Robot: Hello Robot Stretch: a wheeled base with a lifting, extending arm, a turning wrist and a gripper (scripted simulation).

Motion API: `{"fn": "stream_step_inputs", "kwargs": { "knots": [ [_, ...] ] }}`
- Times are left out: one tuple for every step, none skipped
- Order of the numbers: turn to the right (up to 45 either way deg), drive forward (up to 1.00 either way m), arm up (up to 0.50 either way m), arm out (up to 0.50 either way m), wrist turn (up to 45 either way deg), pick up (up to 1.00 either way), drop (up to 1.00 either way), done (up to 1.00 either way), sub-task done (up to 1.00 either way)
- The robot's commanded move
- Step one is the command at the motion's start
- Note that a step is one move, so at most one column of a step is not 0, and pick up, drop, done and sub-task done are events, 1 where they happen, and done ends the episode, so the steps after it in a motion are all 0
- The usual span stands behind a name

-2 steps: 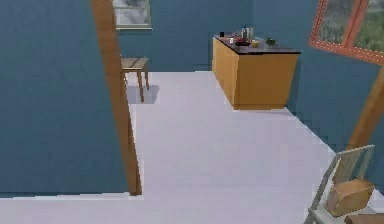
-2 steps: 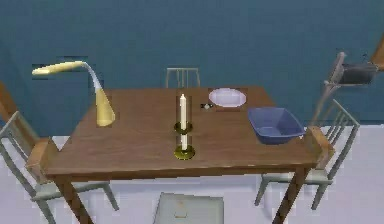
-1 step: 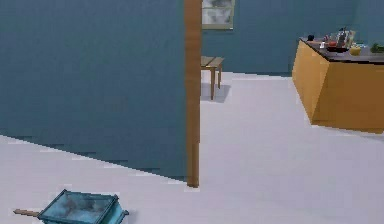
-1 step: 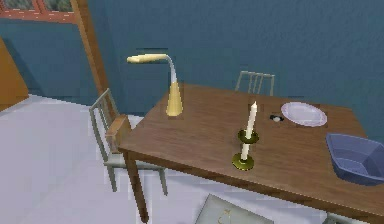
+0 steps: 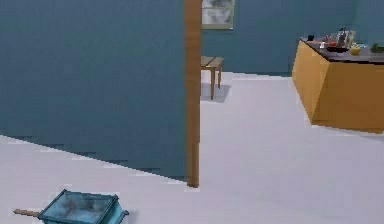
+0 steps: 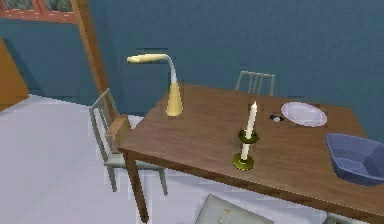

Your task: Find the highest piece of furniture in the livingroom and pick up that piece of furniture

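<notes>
Wall, forward view: teal, across the 9 o'clock side, ending at an upright wooden post at centre.
Past the post: a small wooden table at 12 o'clock, with a framed picture on the wall above it.
Counter: an orange worktop at 2 o'clock, with small bowls and bottles on top.
Floor: a flat blue-glass thing with a wooden handle, at 7 o'clock.
Dining table, arm side view: a brown wooden worktop from centre to 4 o'clock.
On it: a bent-neck lamp at its 10 o'clock corner, a white candle in a gold-coloured holder mid-table, a white plate at 2 o'clock and a blue tub at 3 o'clock.
Chairs: a grey chair at the table's 9 o'clock end and a second chair at its far side.
Task's thing: which piece is the tallest furniture, and where it stands, cannot be told.
End effector: its state cannot be told.
</notes>
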Motion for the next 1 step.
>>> {"fn": "stream_step_inputs", "kwargs": {
  "knots": [
    [0.0,0.0,0.38,0.0,0.0,0.0,0.0,0.0,0.0]
  ]
}}
